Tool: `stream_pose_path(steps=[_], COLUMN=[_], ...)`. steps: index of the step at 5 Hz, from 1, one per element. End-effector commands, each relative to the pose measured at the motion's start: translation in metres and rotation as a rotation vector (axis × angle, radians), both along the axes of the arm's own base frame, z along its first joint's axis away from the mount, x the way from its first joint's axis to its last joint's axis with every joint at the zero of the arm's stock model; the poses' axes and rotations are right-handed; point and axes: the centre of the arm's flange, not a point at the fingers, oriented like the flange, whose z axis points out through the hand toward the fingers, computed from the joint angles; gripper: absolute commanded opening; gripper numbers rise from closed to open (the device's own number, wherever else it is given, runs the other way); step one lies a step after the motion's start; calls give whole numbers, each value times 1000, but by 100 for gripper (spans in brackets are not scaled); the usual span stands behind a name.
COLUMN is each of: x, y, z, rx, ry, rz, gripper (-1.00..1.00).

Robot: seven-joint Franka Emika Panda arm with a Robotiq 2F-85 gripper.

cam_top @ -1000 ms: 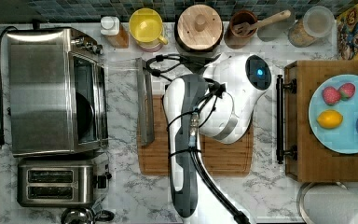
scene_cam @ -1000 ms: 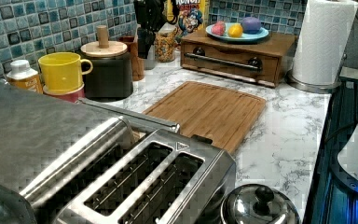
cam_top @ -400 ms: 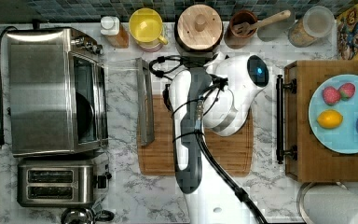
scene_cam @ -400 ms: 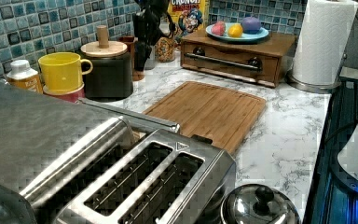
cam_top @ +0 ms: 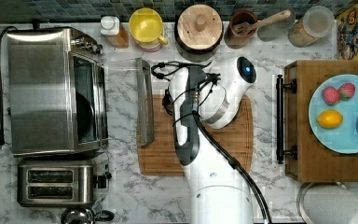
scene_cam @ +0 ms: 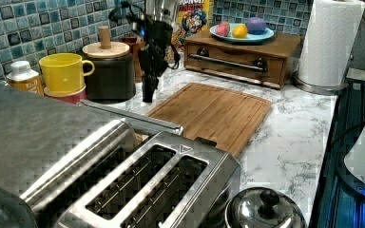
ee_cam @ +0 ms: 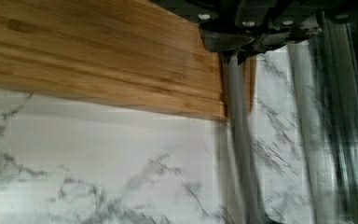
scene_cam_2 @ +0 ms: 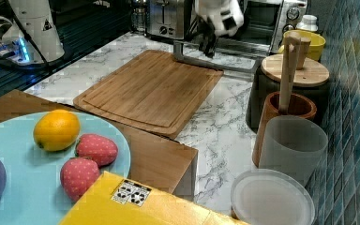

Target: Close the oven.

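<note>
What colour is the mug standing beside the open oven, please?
The mug is yellow, clearest in the left view.

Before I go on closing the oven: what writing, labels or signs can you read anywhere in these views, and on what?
"RUNCH", partly cut off, on the cereal box in the left view.
Black-and-white square marker, no words, on the yellow box in the right view.
Oven knob markings: too small to read.

Bamboo cutting board [cam_top: 223, 149] on marble counter [cam_top: 121, 186], beside two-slot toaster [cam_top: 56, 182].
</note>
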Motion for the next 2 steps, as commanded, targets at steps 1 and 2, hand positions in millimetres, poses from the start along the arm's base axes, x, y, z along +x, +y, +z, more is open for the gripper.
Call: stream_pose_path(steps=[1, 2], x=[40, 48], y=[32, 60], z=[66, 40], rx=[84, 64], ry=[-197, -147], rz=[-10, 55], gripper=[-100, -100])
